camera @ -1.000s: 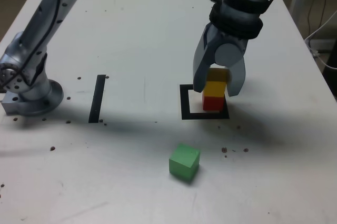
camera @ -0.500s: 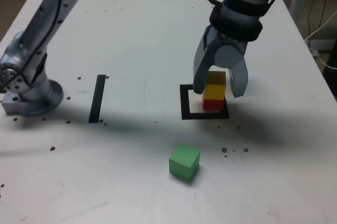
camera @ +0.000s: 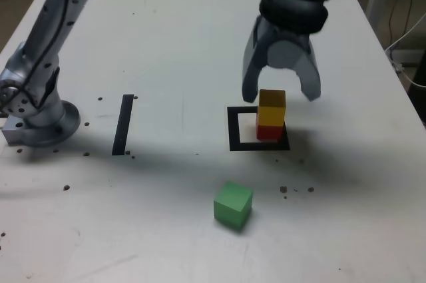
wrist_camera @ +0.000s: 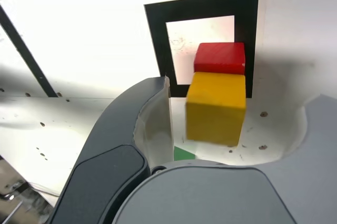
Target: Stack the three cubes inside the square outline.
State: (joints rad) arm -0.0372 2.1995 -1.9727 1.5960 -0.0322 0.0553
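The white bench [camera: 180,36] fills the exterior view, with small dark specks scattered on its surface; the base of the arm [camera: 36,113] stands at the exterior view's left, and the arm itself goes up out of the picture and comes down again at the upper right. The claw [camera: 281,96] hangs just above the small stack, its two grey fingers [camera: 251,76] spread wide to either side; it has hold of nothing, and there is free space between the fingers and the cube below.

The square outline [camera: 234,128] lies right of the middle in the exterior view; a straight black strip [camera: 123,124] lies well apart from it, toward the exterior view's left. Inside the outline the red cube [camera: 269,131] rests on the white centre, close to the frame on the exterior view's right; the yellow cube [camera: 271,108] sits on top of it, a little twisted against it in the wrist view. The green cube [camera: 233,204] lies alone on the bench, outside the outline and nearer to the camera, touching nothing.
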